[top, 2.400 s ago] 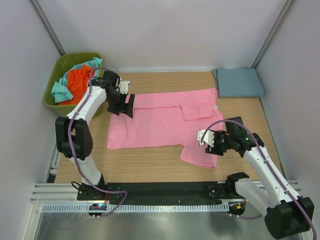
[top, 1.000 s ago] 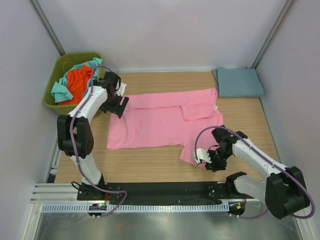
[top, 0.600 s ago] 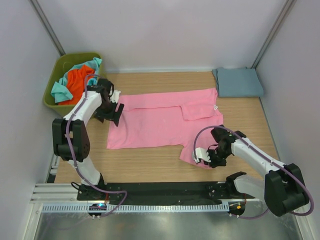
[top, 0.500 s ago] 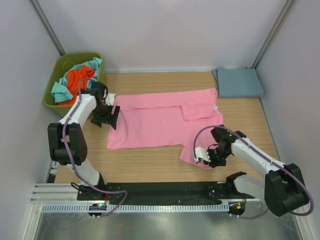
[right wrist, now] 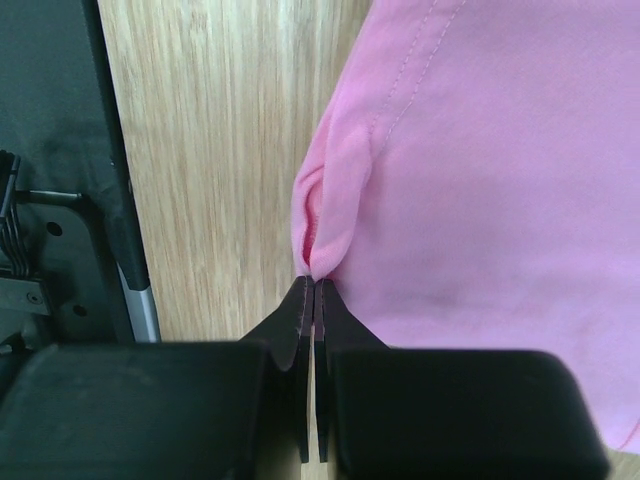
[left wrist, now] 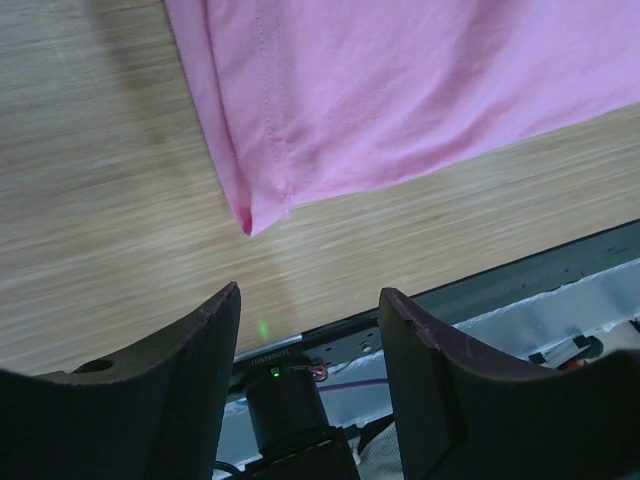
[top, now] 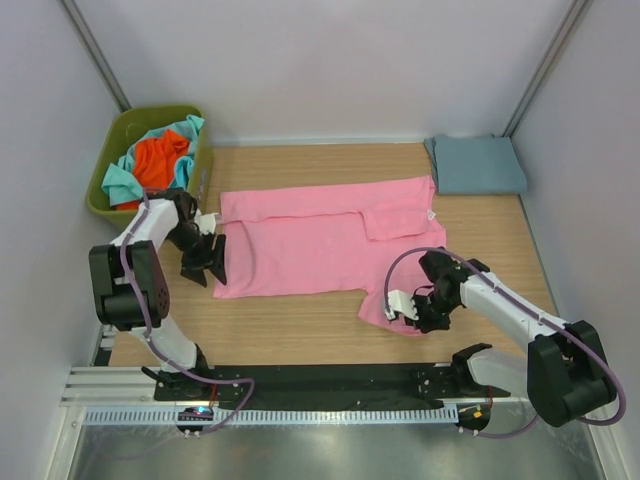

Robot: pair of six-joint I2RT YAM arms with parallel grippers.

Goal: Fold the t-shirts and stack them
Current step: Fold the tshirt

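Observation:
The pink t-shirt (top: 320, 240) lies spread flat across the middle of the table, its near sleeve (top: 385, 300) pointing toward me. My right gripper (top: 400, 315) is shut on the edge of that sleeve. The right wrist view shows a small fold of pink cloth (right wrist: 335, 215) pinched at the jaw tips (right wrist: 313, 285). My left gripper (top: 207, 268) hovers open just left of the shirt's near-left corner (left wrist: 250, 222). Its fingers (left wrist: 175, 385) hold nothing between them. A folded blue-grey t-shirt (top: 478, 164) rests at the back right. Orange (top: 155, 160) and teal (top: 118, 183) t-shirts sit in the bin.
The olive-green bin (top: 108, 208) stands at the back left, close behind my left arm. A black base rail (top: 330, 380) runs along the table's near edge, just below both grippers. Grey walls enclose the table on three sides.
My left gripper has travelled from the shirt's far-left corner down its left edge to the near-left corner, narrowing somewhat. My right gripper has shut on the near sleeve's edge.

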